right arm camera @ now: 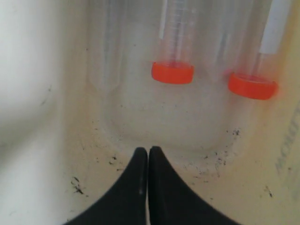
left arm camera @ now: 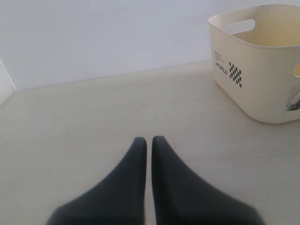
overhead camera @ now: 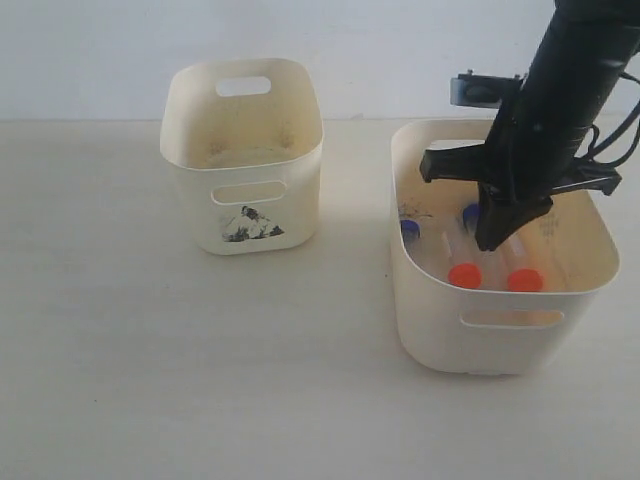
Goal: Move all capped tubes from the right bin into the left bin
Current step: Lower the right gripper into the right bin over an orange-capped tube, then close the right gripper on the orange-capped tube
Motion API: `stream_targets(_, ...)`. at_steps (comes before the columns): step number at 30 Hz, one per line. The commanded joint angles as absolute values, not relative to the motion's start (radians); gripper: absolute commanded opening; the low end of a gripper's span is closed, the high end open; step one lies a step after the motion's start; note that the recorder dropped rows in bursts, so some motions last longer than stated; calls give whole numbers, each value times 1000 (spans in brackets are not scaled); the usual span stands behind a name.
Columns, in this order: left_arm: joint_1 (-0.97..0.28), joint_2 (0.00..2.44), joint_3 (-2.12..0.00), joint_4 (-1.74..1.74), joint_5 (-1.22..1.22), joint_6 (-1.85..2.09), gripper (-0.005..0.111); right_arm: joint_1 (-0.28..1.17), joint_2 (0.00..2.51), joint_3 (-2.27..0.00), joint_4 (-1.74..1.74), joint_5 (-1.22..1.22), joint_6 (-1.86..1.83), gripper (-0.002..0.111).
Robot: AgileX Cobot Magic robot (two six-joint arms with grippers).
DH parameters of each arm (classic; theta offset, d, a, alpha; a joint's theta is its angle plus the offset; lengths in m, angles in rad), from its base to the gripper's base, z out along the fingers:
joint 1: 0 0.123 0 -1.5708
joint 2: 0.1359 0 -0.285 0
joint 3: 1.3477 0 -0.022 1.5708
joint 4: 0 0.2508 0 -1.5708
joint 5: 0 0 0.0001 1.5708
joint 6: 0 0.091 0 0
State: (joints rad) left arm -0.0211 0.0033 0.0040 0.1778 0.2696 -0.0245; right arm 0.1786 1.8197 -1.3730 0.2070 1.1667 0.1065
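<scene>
All four capped tubes (overhead camera: 465,275) are seen lying in the right bin (overhead camera: 480,340); none is seen in the left bin (overhead camera: 290,200). The right tool (overhead camera: 490,240) is lowered inside the right bin, jaws pressed together, nothing held. Two orange-capped tubes (right arm camera: 172,72) are found just ahead of its tips, side by side, caps nearest the tool, long axes running away from it. The left tool (left arm camera: 149,139), likewise closed and empty, is positioned over the bench (left arm camera: 93,117) near the left bin, so the right arm is judged nearer.
</scene>
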Motion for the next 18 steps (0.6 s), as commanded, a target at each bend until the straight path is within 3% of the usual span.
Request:
stream_targets(1, -20, 0, 0, 177, 260, -36, 4, 170, 1818, -1369, 247, 1105, 118, 0)
stream_targets(18, -20, 0, 0, 177, 262, -36, 4, 170, 1930, -1367, 197, 964, 124, 0)
